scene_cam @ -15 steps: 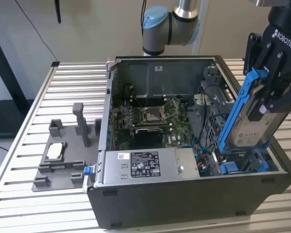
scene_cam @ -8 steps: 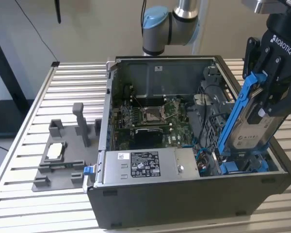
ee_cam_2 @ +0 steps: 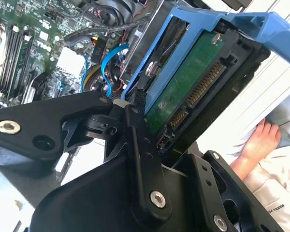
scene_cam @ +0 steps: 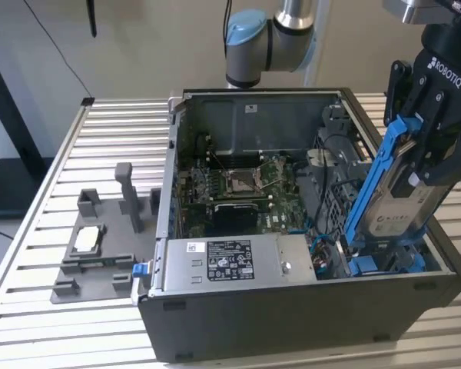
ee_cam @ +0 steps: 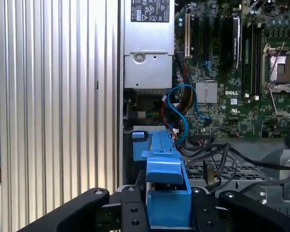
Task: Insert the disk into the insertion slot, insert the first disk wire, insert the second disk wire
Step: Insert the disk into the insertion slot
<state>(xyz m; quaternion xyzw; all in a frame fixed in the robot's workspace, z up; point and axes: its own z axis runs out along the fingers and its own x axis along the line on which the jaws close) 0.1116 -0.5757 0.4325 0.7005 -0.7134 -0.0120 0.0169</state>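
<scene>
Over insertion slot (scene_cam: 386, 265), hand (scene_cam: 419, 154) pinching disk (scene_cam: 399, 209), tilted, lower end inside case (scene_cam: 292, 323).

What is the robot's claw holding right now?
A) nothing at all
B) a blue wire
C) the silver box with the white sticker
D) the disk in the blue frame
D: in the exterior view the gripper is clamped on the disk, which stands tilted with its lower end down in the computer case.
</scene>
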